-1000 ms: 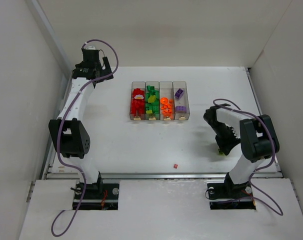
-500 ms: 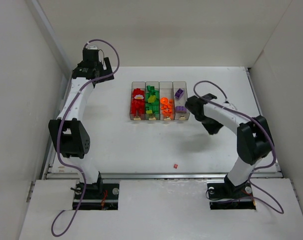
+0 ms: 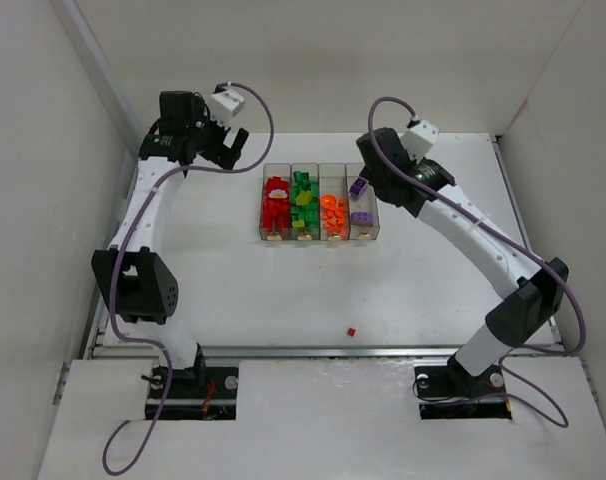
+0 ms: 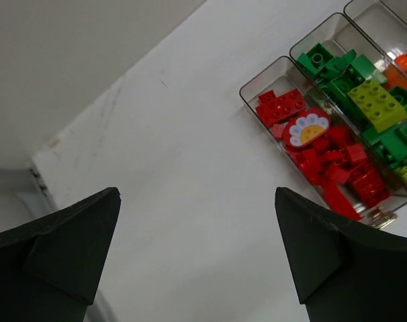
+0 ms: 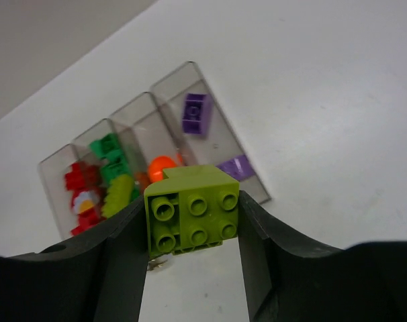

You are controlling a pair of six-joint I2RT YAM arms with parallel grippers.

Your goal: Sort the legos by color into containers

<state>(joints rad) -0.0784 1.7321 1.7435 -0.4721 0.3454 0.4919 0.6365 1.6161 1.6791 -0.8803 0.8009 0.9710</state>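
- Legos [image 3: 304,203] mostly lie sorted in the containers [image 3: 361,203], a row of four clear bins at the middle of the desk [image 3: 283,290]. Red fills the leftmost bin, green with some lime-yellow the next, orange the third and purple the rightmost.
- One small red piece [image 3: 351,330] lies alone on the desk, well apart from the bins, toward the near edge.
- Right gripper [image 5: 190,225] is clenched on a lime-yellow brick [image 5: 192,210], studs facing the wrist camera, held in the air near the far end of the purple bin.
- Left gripper [image 4: 197,235] is spread wide with nothing between its fingers, above bare desk near the far end of the red bin.
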